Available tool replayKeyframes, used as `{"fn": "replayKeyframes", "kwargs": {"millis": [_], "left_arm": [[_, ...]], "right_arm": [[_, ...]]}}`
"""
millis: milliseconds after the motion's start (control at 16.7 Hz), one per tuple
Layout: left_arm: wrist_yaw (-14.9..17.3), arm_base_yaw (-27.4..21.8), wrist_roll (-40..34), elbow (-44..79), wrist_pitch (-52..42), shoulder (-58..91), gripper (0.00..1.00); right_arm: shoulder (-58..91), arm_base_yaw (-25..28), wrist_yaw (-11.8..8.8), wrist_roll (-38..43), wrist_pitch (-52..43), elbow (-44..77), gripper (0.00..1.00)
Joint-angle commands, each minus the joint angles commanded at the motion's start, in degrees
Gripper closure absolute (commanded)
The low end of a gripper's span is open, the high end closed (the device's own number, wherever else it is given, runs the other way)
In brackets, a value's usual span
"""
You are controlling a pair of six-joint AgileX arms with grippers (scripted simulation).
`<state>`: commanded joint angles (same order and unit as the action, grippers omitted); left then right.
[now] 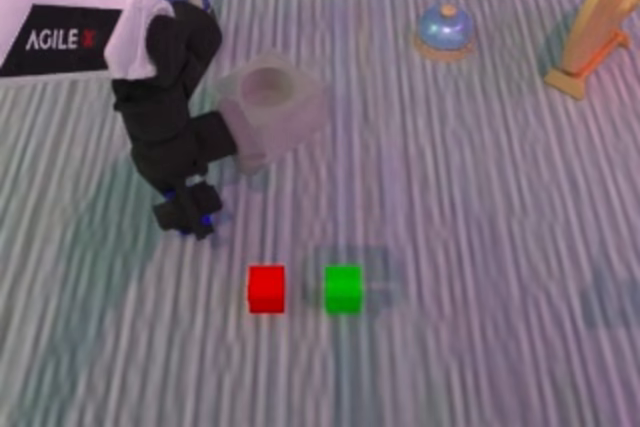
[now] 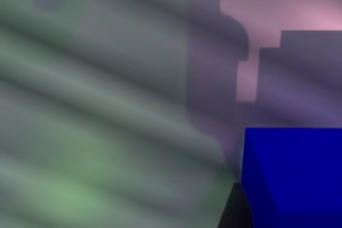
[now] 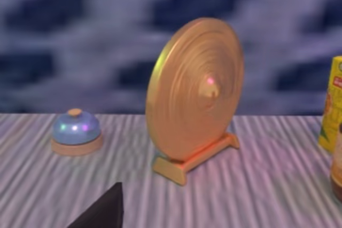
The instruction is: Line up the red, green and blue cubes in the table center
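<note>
now left claw [image 1: 192, 219] w/ blue cube [image 2: 291, 177]

Rendered simulation tabletop: striped table [image 1: 480, 207], blurred backdrop, scattered props (service bell [image 1: 446, 29], golden disc [image 3: 195, 92]).

Under the left gripper [image 1: 192, 217], in front and to the left of the grey block [image 1: 272, 109], the blue cube [image 2: 291, 177] is hidden from above and is cut off by the left wrist view's edge. The golden disc [image 1: 598, 17] is cropped in the top view.
</note>
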<state>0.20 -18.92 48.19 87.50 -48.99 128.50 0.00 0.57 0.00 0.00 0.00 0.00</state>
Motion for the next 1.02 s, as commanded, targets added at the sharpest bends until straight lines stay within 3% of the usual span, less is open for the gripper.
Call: {"fn": "replayKeyframes", "kwargs": {"millis": [420,780,1020], "left_arm": [[0.54,-0.03,-0.35,0.92,-1.86,-1.56,1.0],[0.5,0.95,-0.56,7.71,-13.35,-5.75,1.0],[0.49,1.07,-0.63,8.48,-14.42,-6.45,1.0]], "right_arm": [[0.0,0.0,0.0,0.0,0.0,0.0,0.0],[0.0,0.0,0.0,0.0,0.0,0.0,0.0],[0.0,0.0,0.0,0.0,0.0,0.0,0.0]]}}
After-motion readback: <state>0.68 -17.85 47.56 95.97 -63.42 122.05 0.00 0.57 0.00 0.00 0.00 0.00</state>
